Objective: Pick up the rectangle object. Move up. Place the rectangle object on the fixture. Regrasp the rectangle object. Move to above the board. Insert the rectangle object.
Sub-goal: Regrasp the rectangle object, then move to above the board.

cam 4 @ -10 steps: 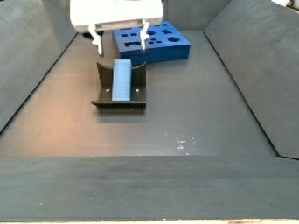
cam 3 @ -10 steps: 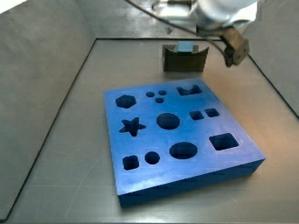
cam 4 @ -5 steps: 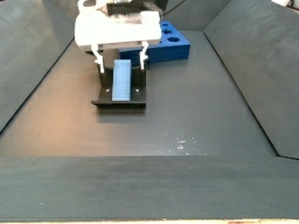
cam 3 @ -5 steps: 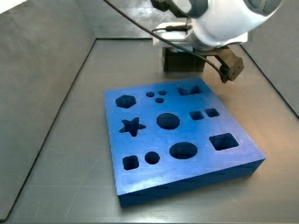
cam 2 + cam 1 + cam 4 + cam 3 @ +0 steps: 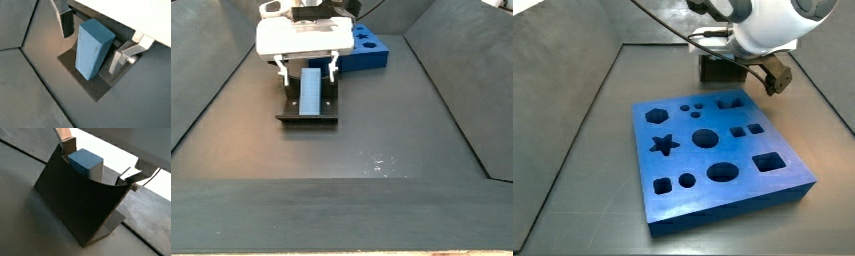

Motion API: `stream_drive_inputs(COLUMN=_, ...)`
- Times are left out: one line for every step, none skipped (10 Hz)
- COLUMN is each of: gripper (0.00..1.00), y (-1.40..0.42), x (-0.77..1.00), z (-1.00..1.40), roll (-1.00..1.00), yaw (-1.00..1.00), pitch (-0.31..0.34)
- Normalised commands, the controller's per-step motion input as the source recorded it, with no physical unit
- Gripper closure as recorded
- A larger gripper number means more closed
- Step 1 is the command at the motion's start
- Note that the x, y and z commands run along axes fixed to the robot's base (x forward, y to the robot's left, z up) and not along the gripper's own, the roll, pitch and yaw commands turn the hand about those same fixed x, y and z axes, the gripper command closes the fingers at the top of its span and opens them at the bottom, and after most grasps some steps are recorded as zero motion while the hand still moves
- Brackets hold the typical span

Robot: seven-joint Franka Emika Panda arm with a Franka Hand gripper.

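The rectangle object (image 5: 92, 47) is a pale blue block standing tilted in the fixture (image 5: 81, 82), leaning on the dark bracket; its top face (image 5: 85, 159) shows above the fixture wall (image 5: 73, 198). My gripper (image 5: 95, 39) is open and lowered around the block, one finger (image 5: 65, 22) on each side, both apart from it. In a side view the gripper (image 5: 306, 67) straddles the upper end of the block (image 5: 311, 92) on the fixture (image 5: 307, 118). The blue board (image 5: 714, 150) with shaped holes lies in front of the fixture (image 5: 716, 68), where the gripper (image 5: 743, 66) hangs.
Sloping grey walls (image 5: 211, 80) enclose the dark floor (image 5: 372, 150). The board (image 5: 372, 55) lies just behind the fixture in that side view. A cable (image 5: 660, 22) trails from the arm above the back wall.
Over the last second the gripper came down from above the fixture until its open fingers straddled the block. It has barely moved in the last half second.
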Motion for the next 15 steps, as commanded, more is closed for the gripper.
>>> stream_drive_inputs(gripper=1.00, y=0.00, x=0.00, z=-0.83, roll=0.00, yaw=0.00, pitch=0.000)
stream_drive_inputs(gripper=1.00, y=0.06, x=0.05, z=1.00, roll=-0.52, yaw=-0.20, pitch=-0.337)
stream_drive_inputs(gripper=1.00, y=0.06, x=0.05, z=1.00, roll=-0.52, yaw=-0.21, pitch=-0.334)
stream_drive_inputs(gripper=1.00, y=0.06, x=0.04, z=1.00, roll=-0.46, yaw=-0.23, pitch=-0.273)
stream_drive_inputs(gripper=1.00, y=0.06, x=0.03, z=1.00, roll=-0.42, yaw=-0.25, pitch=-0.222)
stream_drive_inputs(gripper=1.00, y=0.06, x=0.02, z=1.00, roll=-0.34, yaw=-0.24, pitch=-0.130)
stream_drive_inputs(gripper=1.00, y=0.06, x=0.02, z=1.00, roll=-0.29, yaw=-0.23, pitch=-0.051)
stream_drive_inputs(gripper=1.00, y=0.06, x=0.02, z=1.00, roll=-0.23, yaw=-0.20, pitch=0.040)
stream_drive_inputs(gripper=1.00, y=0.06, x=0.01, z=1.00, roll=-0.22, yaw=-0.18, pitch=0.074)
stream_drive_inputs(gripper=1.00, y=0.06, x=0.01, z=1.00, roll=-0.19, yaw=-0.13, pitch=0.127)
stream_drive_inputs(gripper=1.00, y=0.05, x=0.01, z=1.00, roll=-0.16, yaw=-0.09, pitch=0.160)
stream_drive_inputs(gripper=1.00, y=0.05, x=0.00, z=1.00, roll=-0.13, yaw=-0.04, pitch=0.199)
stream_drive_inputs(gripper=1.00, y=0.05, x=0.00, z=1.00, roll=-0.11, yaw=-0.01, pitch=0.214)
stream_drive_inputs(gripper=1.00, y=0.05, x=0.00, z=1.00, roll=-0.09, yaw=0.02, pitch=0.218)
stream_drive_inputs(gripper=1.00, y=0.04, x=0.00, z=1.00, roll=-0.08, yaw=0.05, pitch=0.210)
